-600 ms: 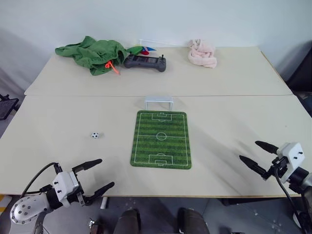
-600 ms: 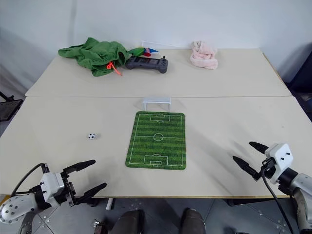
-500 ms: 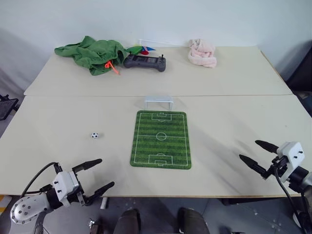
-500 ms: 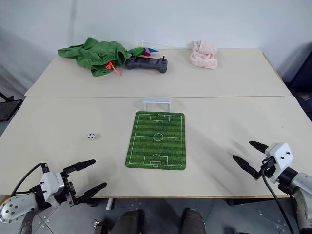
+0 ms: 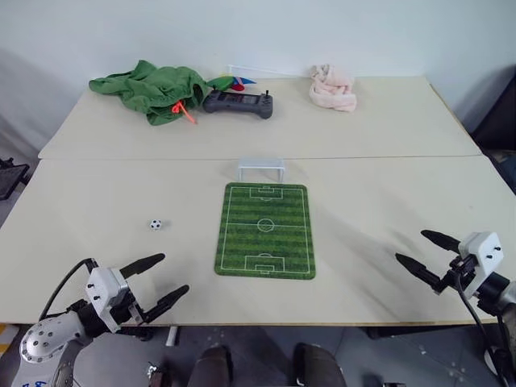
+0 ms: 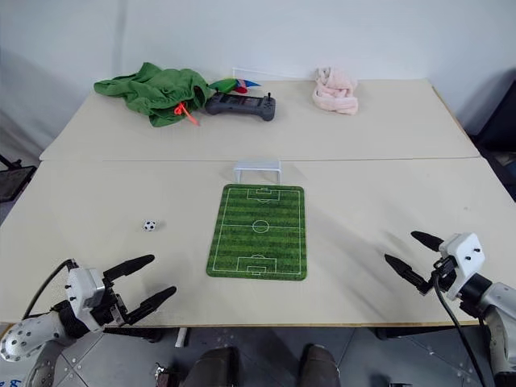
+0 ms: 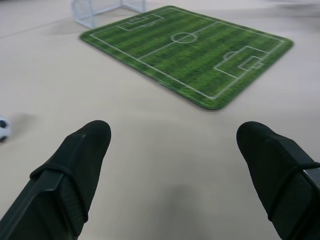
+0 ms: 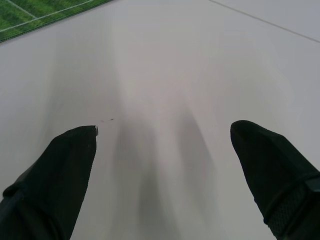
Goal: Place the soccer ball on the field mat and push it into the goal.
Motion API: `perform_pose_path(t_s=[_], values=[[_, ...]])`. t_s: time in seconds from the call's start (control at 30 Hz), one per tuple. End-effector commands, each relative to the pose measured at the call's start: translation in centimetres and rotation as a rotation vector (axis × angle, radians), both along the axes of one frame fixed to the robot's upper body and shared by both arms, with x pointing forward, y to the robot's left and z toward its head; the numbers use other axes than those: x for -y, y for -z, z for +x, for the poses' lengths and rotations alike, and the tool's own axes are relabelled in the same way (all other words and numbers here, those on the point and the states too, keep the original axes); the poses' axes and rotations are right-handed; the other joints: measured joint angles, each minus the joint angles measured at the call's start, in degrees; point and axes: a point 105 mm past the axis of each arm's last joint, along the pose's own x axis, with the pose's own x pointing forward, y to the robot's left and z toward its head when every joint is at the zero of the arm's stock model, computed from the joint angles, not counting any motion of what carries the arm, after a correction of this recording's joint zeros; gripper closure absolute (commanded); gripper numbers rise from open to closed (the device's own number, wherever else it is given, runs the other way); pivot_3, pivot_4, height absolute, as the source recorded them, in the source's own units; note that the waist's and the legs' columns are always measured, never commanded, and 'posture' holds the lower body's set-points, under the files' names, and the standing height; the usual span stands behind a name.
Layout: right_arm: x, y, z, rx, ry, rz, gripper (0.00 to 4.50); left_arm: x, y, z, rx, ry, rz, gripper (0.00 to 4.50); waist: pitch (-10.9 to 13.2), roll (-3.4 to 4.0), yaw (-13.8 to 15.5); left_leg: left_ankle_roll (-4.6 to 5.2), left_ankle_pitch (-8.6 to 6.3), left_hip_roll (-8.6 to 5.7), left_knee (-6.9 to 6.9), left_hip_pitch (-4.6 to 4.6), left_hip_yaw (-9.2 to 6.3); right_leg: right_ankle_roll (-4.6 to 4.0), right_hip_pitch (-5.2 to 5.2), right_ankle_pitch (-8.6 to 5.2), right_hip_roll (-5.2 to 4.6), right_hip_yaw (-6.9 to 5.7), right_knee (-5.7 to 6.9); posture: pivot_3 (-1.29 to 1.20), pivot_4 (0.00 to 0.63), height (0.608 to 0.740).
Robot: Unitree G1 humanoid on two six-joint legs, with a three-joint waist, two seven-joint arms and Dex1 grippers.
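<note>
The left gripper [image 5: 156,278], with its 2 black fingers spread wide and nothing held between them, is poised just above the near edge of the beige table [image 5: 379,201], toward its near-left corner. It is aimed over the tabletop, an approach judged to suit a pick-up of the tiny white soccer ball with black patches [image 5: 156,224], which lies on bare table a little beyond it and well apart from the flat green striped field mat with white pitch lines [image 5: 265,229]. The mat is laid at the middle of the table, and the small white-grey goal frame [image 5: 261,168] is set just at its far short edge, so that a push along the mat would carry the ball in. The right gripper [image 5: 430,258] is held open and empty near the near-right corner, clear of the mat.

Along the far edge a crumpled green cloth [image 5: 149,87], a dark grey handheld controller [image 5: 239,102] and a bunched pink cloth [image 5: 331,88] are left aside. A small coloured item [image 5: 235,81] behind the controller is partly hidden and cannot be identified. In the left wrist view the ball [image 7: 3,129] is cut off at the picture's edge.
</note>
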Motion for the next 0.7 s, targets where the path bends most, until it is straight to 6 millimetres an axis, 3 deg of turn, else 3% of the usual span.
perform_pose_path(t_s=[0.03, 0.27, 0.6, 0.7], values=[[0.4, -1.3, 0.3, 0.053, 0.004, 0.000, 0.00, -0.2, -1.5, 0.5, 0.063, -0.024, 0.005, 0.02, 0.00, 0.00, -0.03, 0.00, 0.00, 0.00, 0.01, 0.00, 0.01, -0.01, 0.00, 0.01, 0.00, 0.02, 0.00, 0.00, 0.150, 0.740], [-1.2, -2.9, 0.3, 0.089, -0.084, 0.013, 0.00, -0.2, -2.7, 2.0, 0.057, -0.081, -0.021, 0.02, 0.00, 0.00, 0.02, 0.00, 0.00, 0.00, 0.02, 0.00, 0.17, 0.05, -0.12, 0.06, 0.02, 0.23, 0.07, 0.00, 0.150, 0.740], [-2.5, -4.8, 0.0, 0.100, -0.150, 0.040, 0.00, -2.9, -4.1, 6.6, 0.035, -0.375, -0.084, 0.02, 0.03, -0.05, 0.13, 0.01, 0.02, 0.02, 0.07, 0.00, 0.26, 0.07, -0.19, 0.15, 0.04, 0.38, 0.16, 0.00, 0.150, 0.740], [-2.8, -4.9, 0.1, 0.098, -0.156, 0.044, 0.00, -3.3, -3.4, 8.0, -0.012, -0.420, -0.059, 0.02, 0.04, -0.06, 0.19, 0.00, 0.02, 0.02, 0.07, 0.00, 0.30, 0.06, -0.24, 0.18, 0.05, 0.42, 0.20, 0.00, 0.150, 0.740]])
